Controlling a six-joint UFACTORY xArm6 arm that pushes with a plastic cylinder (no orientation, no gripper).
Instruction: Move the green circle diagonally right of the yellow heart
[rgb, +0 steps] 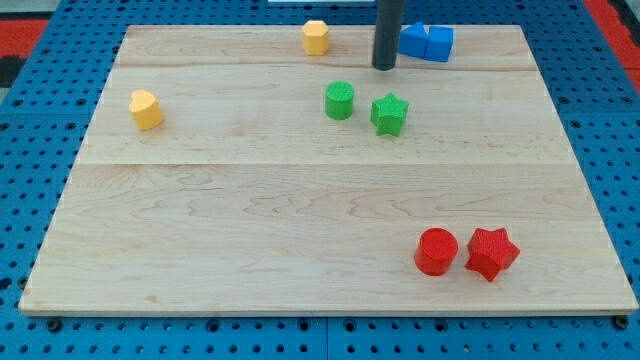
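The green circle (339, 100) stands in the upper middle of the wooden board, with a green star (389, 114) close on its right. The yellow heart (146, 109) lies near the board's left edge, far to the left of the green circle. A yellow hexagon block (316, 37) sits at the board's top edge. My tip (385, 66) rests on the board above and to the right of the green circle, apart from it, and just left of a blue block (427, 42).
A red circle (436, 251) and a red star (491, 252) sit side by side at the lower right. The board (250, 220) lies on a blue perforated surface; its edges run all around the view.
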